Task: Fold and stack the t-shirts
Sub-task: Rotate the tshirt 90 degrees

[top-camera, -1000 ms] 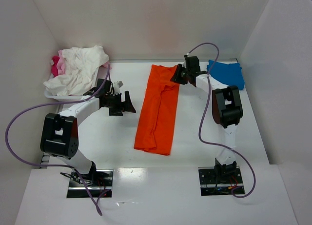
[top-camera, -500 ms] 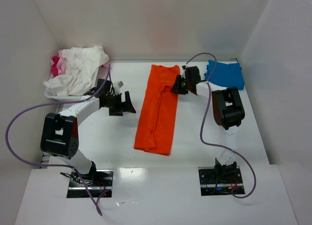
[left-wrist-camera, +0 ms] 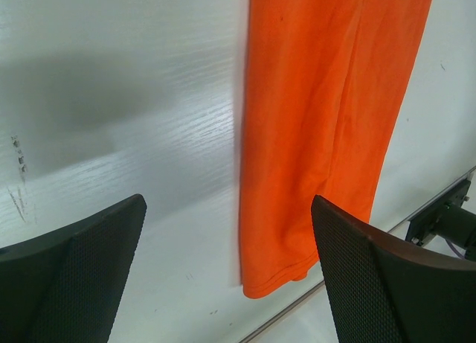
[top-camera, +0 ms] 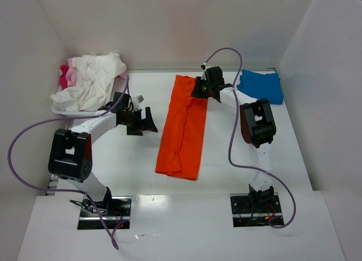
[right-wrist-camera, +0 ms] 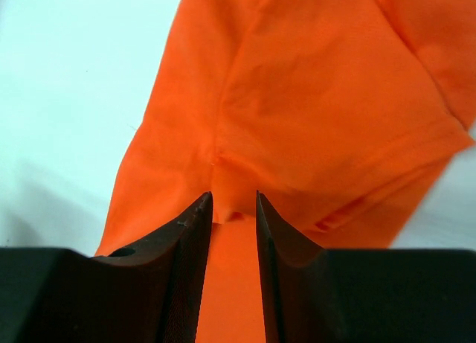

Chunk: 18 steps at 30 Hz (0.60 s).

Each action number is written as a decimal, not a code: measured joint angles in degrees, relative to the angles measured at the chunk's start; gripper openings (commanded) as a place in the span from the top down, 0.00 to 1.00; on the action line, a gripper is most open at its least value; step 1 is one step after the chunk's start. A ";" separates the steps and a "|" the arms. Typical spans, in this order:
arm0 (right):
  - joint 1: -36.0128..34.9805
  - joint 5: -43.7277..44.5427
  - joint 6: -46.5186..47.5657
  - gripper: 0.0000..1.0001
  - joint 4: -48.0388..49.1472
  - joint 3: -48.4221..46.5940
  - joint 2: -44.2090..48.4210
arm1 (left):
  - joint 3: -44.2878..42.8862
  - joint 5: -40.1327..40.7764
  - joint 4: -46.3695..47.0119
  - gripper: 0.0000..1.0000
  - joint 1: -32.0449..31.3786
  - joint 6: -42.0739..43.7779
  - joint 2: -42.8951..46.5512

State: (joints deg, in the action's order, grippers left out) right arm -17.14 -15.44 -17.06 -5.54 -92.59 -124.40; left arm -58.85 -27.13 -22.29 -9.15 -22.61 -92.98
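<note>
The bright orange t-shirt (top-camera: 184,131) lies folded into a long strip down the middle of the table. My right gripper (top-camera: 198,90) is at its far right corner, with its jaws part open and empty above the orange cloth (right-wrist-camera: 320,97). In the right wrist view the gripper (right-wrist-camera: 234,198) has nothing between its tips. My left gripper (top-camera: 148,120) is open and empty over bare table just left of the shirt. In the left wrist view (left-wrist-camera: 227,205) it faces the shirt's hem end (left-wrist-camera: 320,97). A folded blue t-shirt (top-camera: 261,85) lies at the far right. White (top-camera: 90,82) and pink (top-camera: 66,75) shirts are piled at the far left.
White walls close in the table on the left, back and right. The white and pink pile rests on a white tray (top-camera: 56,109) by the left wall. Purple cables loop from both arms. A metal strip (left-wrist-camera: 439,209) marks the table's near edge.
My right gripper dipped toward the near side over the shirt's right edge, then moved back up and left onto the far right corner. The left arm has not moved.
</note>
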 measured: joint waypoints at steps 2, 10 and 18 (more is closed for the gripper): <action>-0.97 0.73 1.12 0.65 -0.62 -1.19 -0.61 | 0.00 0.06 -0.02 0.00 0.00 0.00 -0.35; -2.76 6.80 4.92 0.65 -4.88 -1.27 -0.70 | 0.00 0.06 0.00 0.00 0.00 0.00 -0.74; -2.74 11.37 6.02 0.65 -5.50 0.12 -0.56 | 0.00 0.06 0.00 0.00 0.00 0.00 -1.20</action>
State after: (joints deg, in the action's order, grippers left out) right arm -19.88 -4.07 -11.03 -11.04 -92.47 -124.97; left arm -58.85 -27.07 -22.29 -9.15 -22.61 -94.18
